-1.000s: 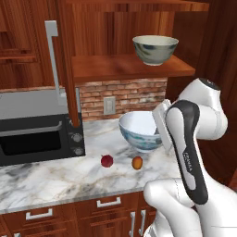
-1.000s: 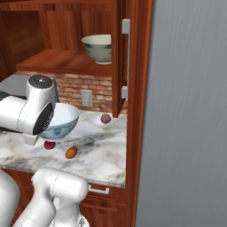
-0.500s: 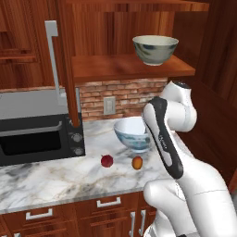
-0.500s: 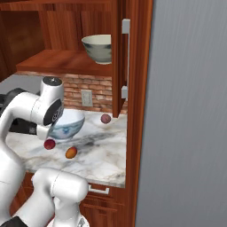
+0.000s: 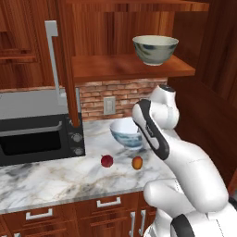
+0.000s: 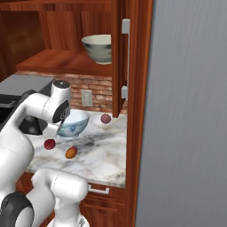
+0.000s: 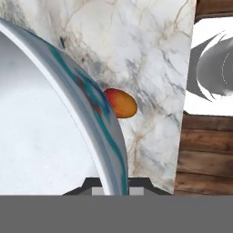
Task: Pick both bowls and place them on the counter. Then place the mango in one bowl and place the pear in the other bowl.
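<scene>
The robot is on the first part of the job: getting both bowls down onto the tabletop [image 5: 55, 173]. The white bowl with blue flowers [image 5: 126, 134] is low over the marble, near the brick wall, and the arm is right beside it. In the hand view the bowl's rim [image 7: 98, 118] runs down between the two dark tips of the claw [image 7: 114, 184], one tip on each side of it. So the claw looks like it is pinching the rim of this bowl. I cannot tell if the bowl's bottom sits on the marble or is a tiny bit above it.

The grey-green bowl [image 5: 155, 49] is up on the wooden shelf [image 5: 115, 67], untouched. The mango [image 5: 137, 162] lies on the marble just in front of the flower bowl, close to the edge. A round, dark red fruit [image 5: 107, 160] lies near it, a little toward the black microwave [image 5: 39, 139]. A paler red fruit [image 6: 105, 118] sits farther back by the cabinet door.

I think the next move is to set the flower bowl flat, let go of the rim, and pull the claw up and out without tipping it. Then the arm must reach high for the bowl on the shelf. The fruit goes in after that. The mango is very close to the bowl, so a bump could roll it off the edge.
</scene>
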